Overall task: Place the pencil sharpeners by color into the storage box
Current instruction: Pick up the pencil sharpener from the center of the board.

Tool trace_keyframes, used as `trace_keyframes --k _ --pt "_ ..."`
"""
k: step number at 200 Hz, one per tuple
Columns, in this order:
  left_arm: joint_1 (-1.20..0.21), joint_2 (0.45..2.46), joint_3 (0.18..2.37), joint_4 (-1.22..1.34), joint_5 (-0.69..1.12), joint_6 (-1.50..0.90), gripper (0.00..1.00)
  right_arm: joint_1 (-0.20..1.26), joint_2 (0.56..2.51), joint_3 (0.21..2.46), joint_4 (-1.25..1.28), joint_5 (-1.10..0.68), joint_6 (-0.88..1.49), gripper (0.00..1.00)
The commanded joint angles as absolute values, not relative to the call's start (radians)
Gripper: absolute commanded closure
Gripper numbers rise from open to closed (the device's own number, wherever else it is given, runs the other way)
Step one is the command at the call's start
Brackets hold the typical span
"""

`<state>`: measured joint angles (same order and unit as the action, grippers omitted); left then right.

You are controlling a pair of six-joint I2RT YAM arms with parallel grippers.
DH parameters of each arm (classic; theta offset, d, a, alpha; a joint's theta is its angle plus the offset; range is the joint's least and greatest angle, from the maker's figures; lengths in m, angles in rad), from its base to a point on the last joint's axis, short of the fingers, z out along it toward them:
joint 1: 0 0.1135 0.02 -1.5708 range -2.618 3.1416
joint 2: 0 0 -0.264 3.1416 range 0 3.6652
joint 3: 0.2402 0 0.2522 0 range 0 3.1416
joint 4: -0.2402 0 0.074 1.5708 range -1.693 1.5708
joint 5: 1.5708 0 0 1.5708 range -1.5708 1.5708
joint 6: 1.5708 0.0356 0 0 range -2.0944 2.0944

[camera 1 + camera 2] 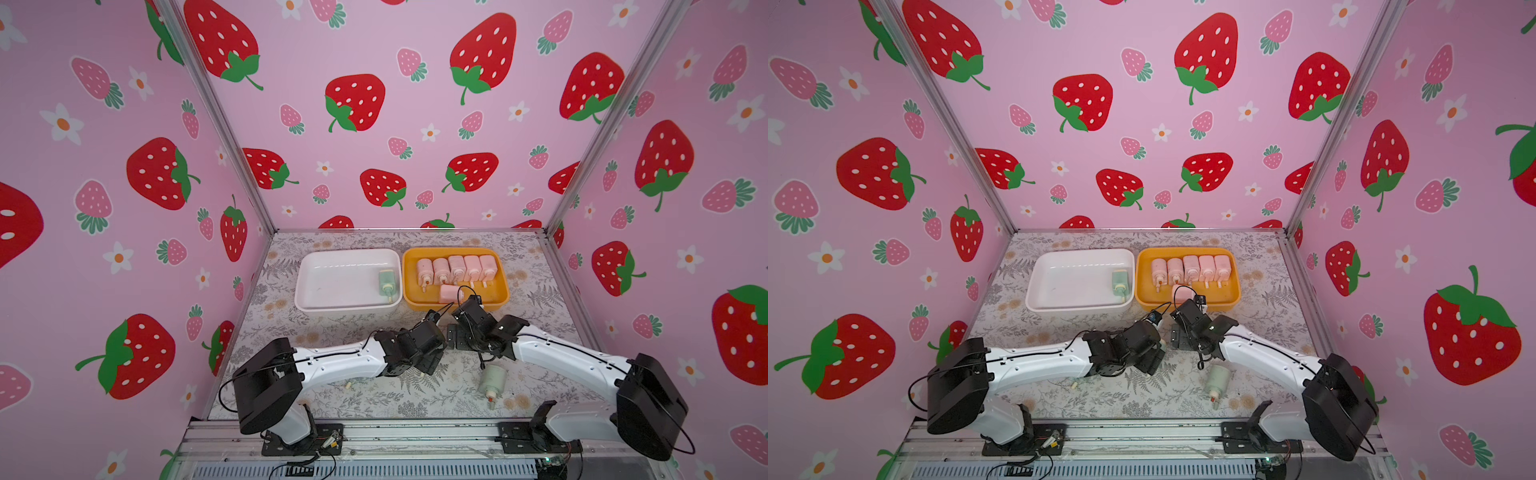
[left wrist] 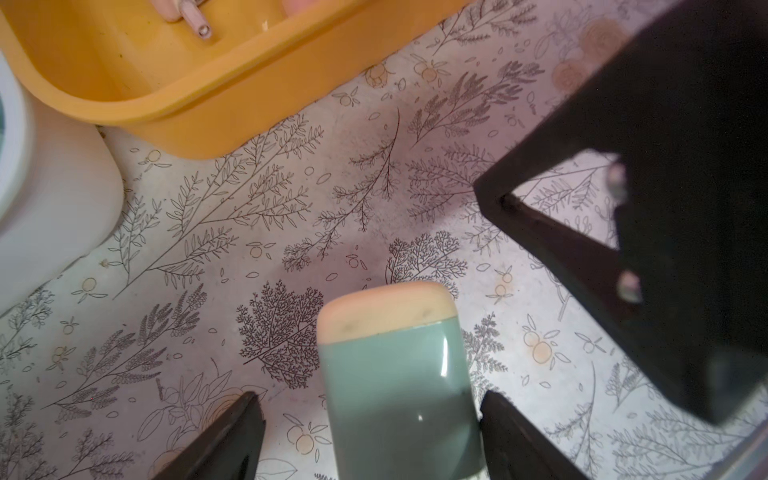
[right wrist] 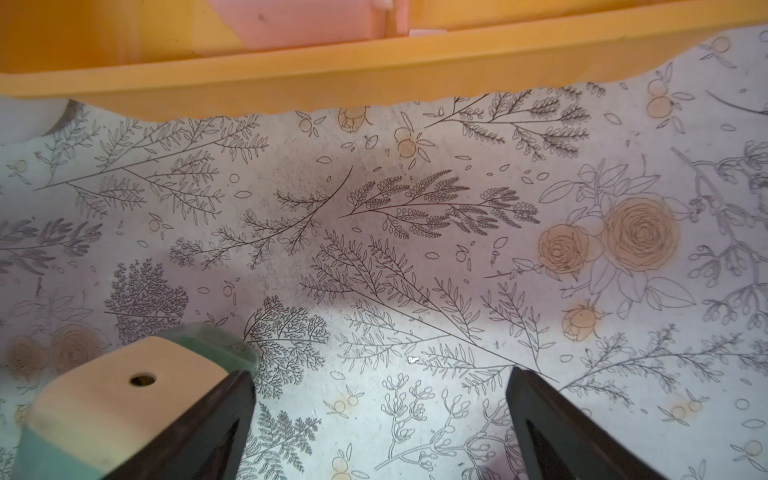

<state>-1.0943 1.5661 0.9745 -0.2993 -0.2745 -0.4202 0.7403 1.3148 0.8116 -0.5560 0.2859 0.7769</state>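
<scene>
Standing with jaws apart, our left gripper (image 2: 370, 395) straddles a green sharpener (image 2: 395, 386) lying on the table (image 2: 374, 187). We should centre on its flat sides, squeeze, then lift into the white box (image 1: 347, 309). Our right gripper (image 3: 380, 374) gapes empty

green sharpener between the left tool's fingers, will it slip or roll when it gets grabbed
The green sharpener looks like rigid plastic, so it probably won't flex. Its glossy shell shows highlights, so it may slip in the left tool. Its broad, flat face suggests it will slide rather than roll.
</scene>
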Motion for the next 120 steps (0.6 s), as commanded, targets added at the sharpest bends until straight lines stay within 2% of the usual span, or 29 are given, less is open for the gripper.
trace_keyframes --k 1,50,120 --pt "-1.1 1.589 1.026 -0.331 -0.309 -0.428 0.13 0.737 1.294 0.798 -0.577 0.322 0.793 0.0" --pt "-1.104 1.663 1.095 -0.386 -0.3 -0.452 0.13 0.737 1.293 0.796 -0.571 0.328 0.78 0.0" --pt "-1.104 1.695 1.121 -0.413 -0.318 -0.484 0.23 0.736 1.284 0.789 -0.572 0.339 0.769 0.0"
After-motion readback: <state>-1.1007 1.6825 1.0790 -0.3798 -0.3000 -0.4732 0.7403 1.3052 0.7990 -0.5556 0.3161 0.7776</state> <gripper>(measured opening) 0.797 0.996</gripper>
